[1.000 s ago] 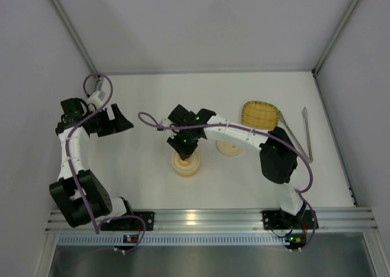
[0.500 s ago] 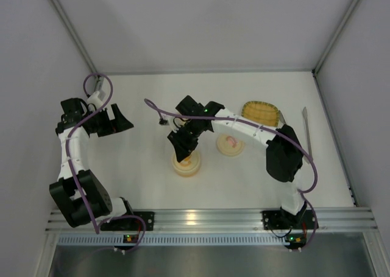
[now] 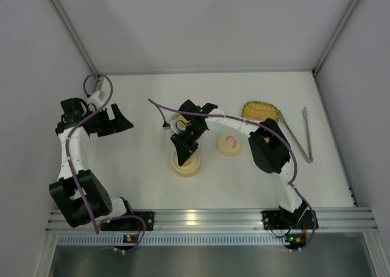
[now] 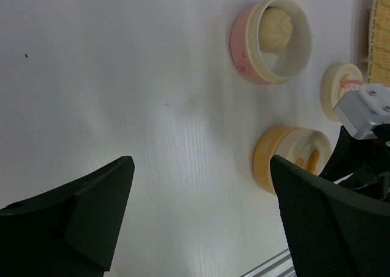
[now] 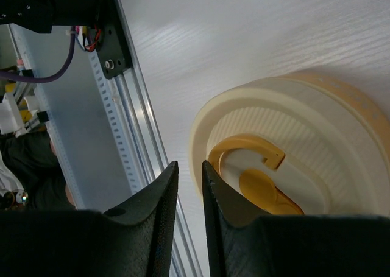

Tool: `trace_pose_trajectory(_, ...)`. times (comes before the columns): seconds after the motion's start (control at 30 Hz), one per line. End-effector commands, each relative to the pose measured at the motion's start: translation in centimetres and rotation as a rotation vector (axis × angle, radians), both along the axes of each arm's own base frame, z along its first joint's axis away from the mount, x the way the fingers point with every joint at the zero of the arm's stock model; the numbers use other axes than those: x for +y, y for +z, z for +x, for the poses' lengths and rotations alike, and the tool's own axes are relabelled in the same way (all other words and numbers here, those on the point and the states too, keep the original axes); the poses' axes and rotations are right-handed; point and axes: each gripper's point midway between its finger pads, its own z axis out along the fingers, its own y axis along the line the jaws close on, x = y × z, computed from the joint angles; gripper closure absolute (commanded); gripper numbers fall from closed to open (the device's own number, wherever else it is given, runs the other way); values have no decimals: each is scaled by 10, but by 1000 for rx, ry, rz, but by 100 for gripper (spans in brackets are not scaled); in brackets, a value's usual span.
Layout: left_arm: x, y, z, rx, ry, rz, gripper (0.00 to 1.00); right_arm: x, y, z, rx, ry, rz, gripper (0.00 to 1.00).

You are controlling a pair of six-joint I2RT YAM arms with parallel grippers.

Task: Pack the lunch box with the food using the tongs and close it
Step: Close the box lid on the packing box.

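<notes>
Hovering right hand (image 5: pixel 186 195), jaws narrowed and empty, after lid (image 5: pixel 268 167) lands on orange bowl (image 3: pixel 186 163); left hand (image 4: pixel 201 210) wide.

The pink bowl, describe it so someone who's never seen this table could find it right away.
In the left wrist view, look at the white table, toward the top right. The pink bowl stands there lidless with one pale round bun inside. The neighbouring orange bowl has a lid with an orange handle instead.

place: lab test cell | evidence: white table (image 3: pixel 146 179), grey enclosure walls (image 3: pixel 201 27) (aluminium-framed)
</notes>
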Motion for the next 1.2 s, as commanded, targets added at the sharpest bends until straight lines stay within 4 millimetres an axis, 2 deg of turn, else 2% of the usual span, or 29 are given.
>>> trace_pose_trajectory(0.0,6,5,7,-45,-8,27,2,11,16,-2,45,27,73,78)
trace_pose_trajectory(0.17,6,5,6,-46,-6,34,2,10,1,0,50,15,37,77)
trace_pose_trajectory(0.23,7,6,6,-48,-5,37,2,9,-2,3,37,8,28,71)
trace_pose_trajectory(0.43,7,7,5,-50,-4,43,2,6,-12,-1,62,10,16,68)
trace_pose_trajectory(0.53,6,8,5,-53,-5,43,2,8,-2,-3,74,18,50,66)
trace_pose_trajectory(0.63,5,9,3,-54,-11,42,2,12,33,0,45,22,130,65)
trace_pose_trajectory(0.77,5,11,3,-60,-17,42,2,8,97,29,-109,-31,237,65)
trace_pose_trajectory(0.87,4,10,2,-57,-18,41,2,-2,117,52,-265,-89,219,61)
trace_pose_trajectory(0.9,5,9,3,-55,-17,41,2,-4,121,57,-312,-101,206,56)
trace_pose_trajectory(1.0,5,10,3,-55,-15,40,2,-15,111,71,-434,-120,102,55)
trace_pose_trajectory(1.07,5,11,4,-59,-14,40,2,-22,97,73,-483,-107,30,53)
trace_pose_trajectory(1.13,6,11,5,-59,-9,45,2,-23,89,67,-524,-67,-7,49)
trace_pose_trajectory(1.17,7,11,5,-56,-6,45,2,-27,87,72,-576,-75,-44,48)
